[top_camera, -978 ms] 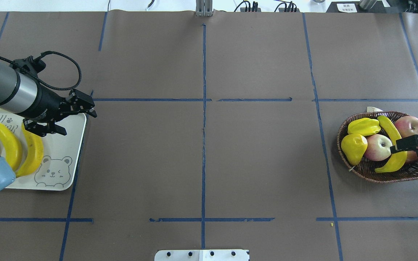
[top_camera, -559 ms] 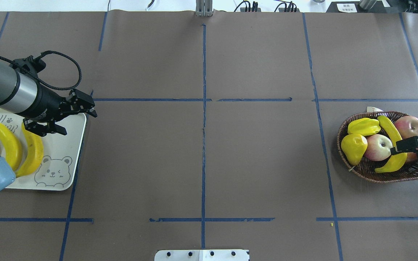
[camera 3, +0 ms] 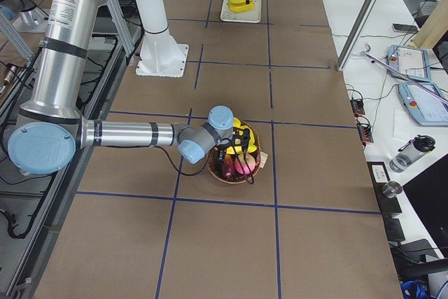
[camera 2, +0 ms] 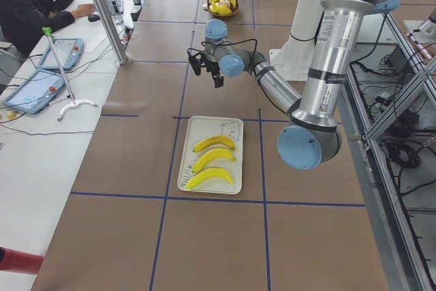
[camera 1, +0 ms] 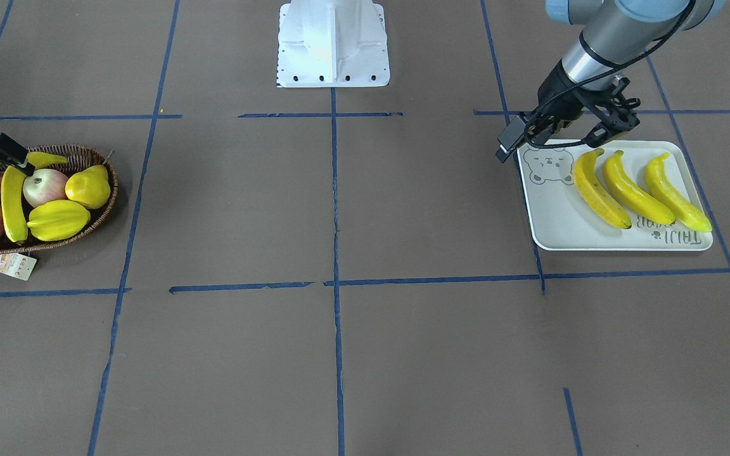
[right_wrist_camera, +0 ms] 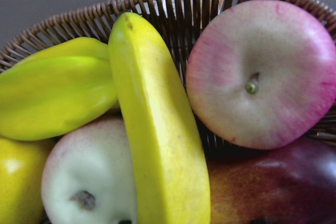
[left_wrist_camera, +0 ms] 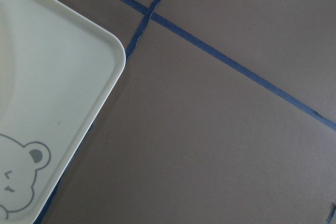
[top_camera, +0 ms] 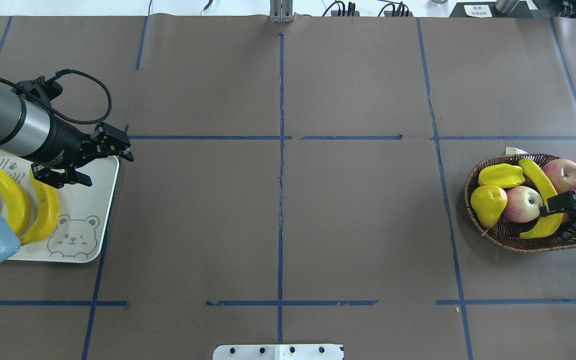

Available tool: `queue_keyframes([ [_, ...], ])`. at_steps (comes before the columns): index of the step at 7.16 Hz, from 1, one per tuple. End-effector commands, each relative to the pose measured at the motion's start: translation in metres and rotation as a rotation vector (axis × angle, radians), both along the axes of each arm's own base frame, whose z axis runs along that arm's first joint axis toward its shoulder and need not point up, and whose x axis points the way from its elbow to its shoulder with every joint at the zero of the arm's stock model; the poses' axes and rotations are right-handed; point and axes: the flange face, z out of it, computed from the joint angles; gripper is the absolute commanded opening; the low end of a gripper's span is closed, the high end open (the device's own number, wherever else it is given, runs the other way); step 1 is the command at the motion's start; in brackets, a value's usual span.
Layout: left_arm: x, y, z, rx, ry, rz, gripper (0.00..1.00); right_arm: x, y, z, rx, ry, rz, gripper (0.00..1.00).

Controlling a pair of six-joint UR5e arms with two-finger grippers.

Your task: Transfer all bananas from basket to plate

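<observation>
Three yellow bananas (top_camera: 43,210) lie side by side on the white bear plate (top_camera: 93,200) at the table's left end. My left gripper (top_camera: 109,170) is open and empty, hovering over the plate's far right corner; it also shows in the front view (camera 1: 549,144). The fourth banana (top_camera: 535,175) lies across the fruit in the wicker basket (top_camera: 533,246) at the right end. My right gripper (top_camera: 550,207) is low over that banana's middle, jaws apart to either side of it. The right wrist view shows the banana (right_wrist_camera: 157,129) very close.
The basket also holds a starfruit (top_camera: 500,175), a yellow pear (top_camera: 488,205), two apples (top_camera: 520,204) and a dark red fruit (right_wrist_camera: 273,187). A paper tag (camera 1: 15,266) hangs off the basket's far rim. Blue tape lines cross the brown table.
My right gripper has sunk lower over the banana. The left arm has not moved.
</observation>
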Motion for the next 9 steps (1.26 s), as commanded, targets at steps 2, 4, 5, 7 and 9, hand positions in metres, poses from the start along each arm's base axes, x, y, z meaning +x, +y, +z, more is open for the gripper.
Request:
queue_keyframes([
  [2,0.0,0.001,0.001,-0.002,-0.001,0.001,1.0,-0.007,-0.002,-0.016,-0.009,-0.072,-0.049,0.01],
  [4,0.0,0.0,0.001,0.0,-0.001,0.0,1.0,-0.002,-0.003,-0.019,0.011,-0.085,-0.041,0.0],
  [5,0.0,0.0,0.0,-0.001,0.0,0.001,1.0,0.013,-0.004,-0.022,0.034,-0.105,-0.013,0.0],
  [7,0.001,0.0,0.001,-0.002,-0.001,0.003,1.0,0.064,-0.012,-0.036,0.118,-0.17,0.085,0.0],
  [9,0.009,0.004,-0.004,0.004,0.005,0.016,1.0,0.101,-0.022,-0.079,0.164,-0.298,0.089,0.0],
])
